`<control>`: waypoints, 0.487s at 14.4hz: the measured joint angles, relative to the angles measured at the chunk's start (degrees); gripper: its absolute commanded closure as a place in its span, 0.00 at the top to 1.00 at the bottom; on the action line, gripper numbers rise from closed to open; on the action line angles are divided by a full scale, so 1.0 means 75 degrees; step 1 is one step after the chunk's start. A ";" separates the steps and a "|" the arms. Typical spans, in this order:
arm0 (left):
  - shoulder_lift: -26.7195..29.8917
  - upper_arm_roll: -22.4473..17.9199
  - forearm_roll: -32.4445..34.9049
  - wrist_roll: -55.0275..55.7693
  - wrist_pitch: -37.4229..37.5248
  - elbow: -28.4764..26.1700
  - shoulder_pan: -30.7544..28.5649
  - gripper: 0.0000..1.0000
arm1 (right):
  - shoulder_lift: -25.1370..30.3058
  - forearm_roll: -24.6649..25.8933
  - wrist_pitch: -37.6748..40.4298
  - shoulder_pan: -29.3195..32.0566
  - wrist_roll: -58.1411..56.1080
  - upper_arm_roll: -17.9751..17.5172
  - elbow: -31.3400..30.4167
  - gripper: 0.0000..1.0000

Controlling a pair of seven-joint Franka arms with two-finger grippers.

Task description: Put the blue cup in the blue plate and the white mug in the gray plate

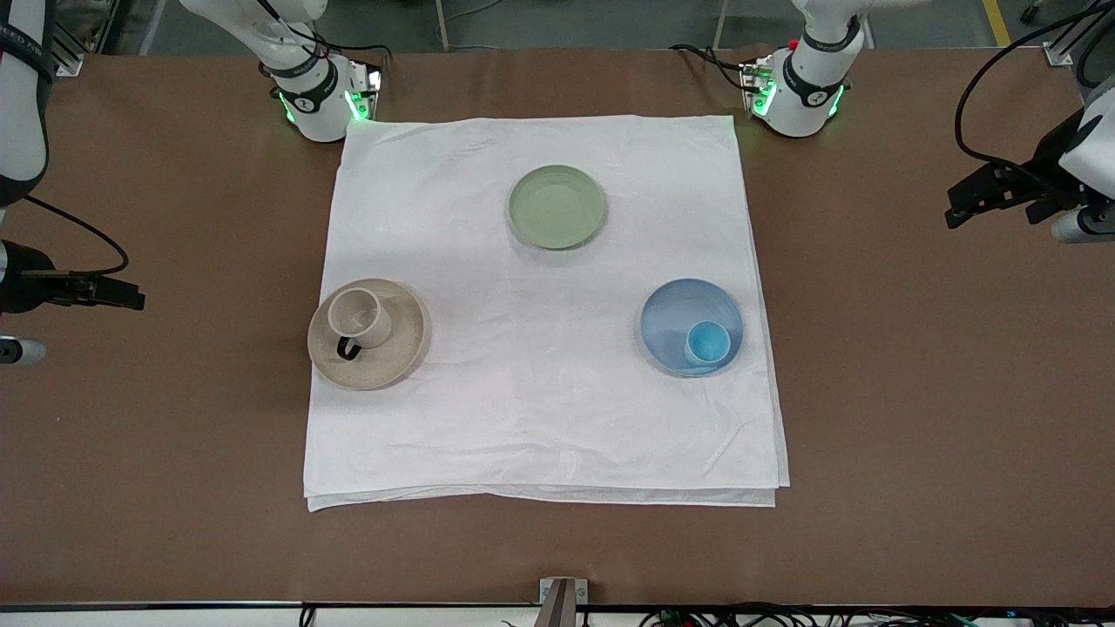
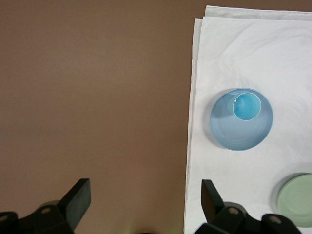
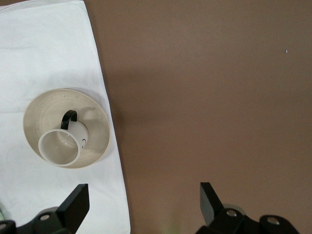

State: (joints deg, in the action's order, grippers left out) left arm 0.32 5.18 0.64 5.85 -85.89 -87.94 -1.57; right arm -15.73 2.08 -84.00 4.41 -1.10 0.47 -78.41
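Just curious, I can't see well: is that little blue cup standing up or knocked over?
Upright: the blue cup stands on the blue plate, its round open mouth facing up.

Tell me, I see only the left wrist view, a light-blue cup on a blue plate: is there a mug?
Observer: Yes, an off-white mug with a black loop handle stands on a round beige-tan plate, toward the right arm's end of the table.
Operator: Is anything gripping it?
Observer: No. The right gripper moves over bare table, jaws open, like the left gripper.
Operator: That green edge?
Observer: A round pale green plate, farther from the front camera than both others.
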 measured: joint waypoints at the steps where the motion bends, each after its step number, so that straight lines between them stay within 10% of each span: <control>1: 0.0032 0.0001 0.0000 -0.0001 0.0000 0.0000 0.0002 1.00 | 0.0114 -0.0003 0.0072 0.0003 0.0000 0.0004 -0.0036 1.00; 7: 0.0149 0.0003 0.0000 -0.0002 0.0003 -0.0039 -0.0022 1.00 | 0.1389 -0.0071 0.0205 0.0062 -0.0002 -0.0026 -0.1024 1.00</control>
State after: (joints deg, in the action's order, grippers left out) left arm 1.44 5.20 0.64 5.84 -85.87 -88.23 -1.73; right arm -5.32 1.55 -82.46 4.88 -1.12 0.28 -86.08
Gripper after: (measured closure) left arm 0.000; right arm 0.000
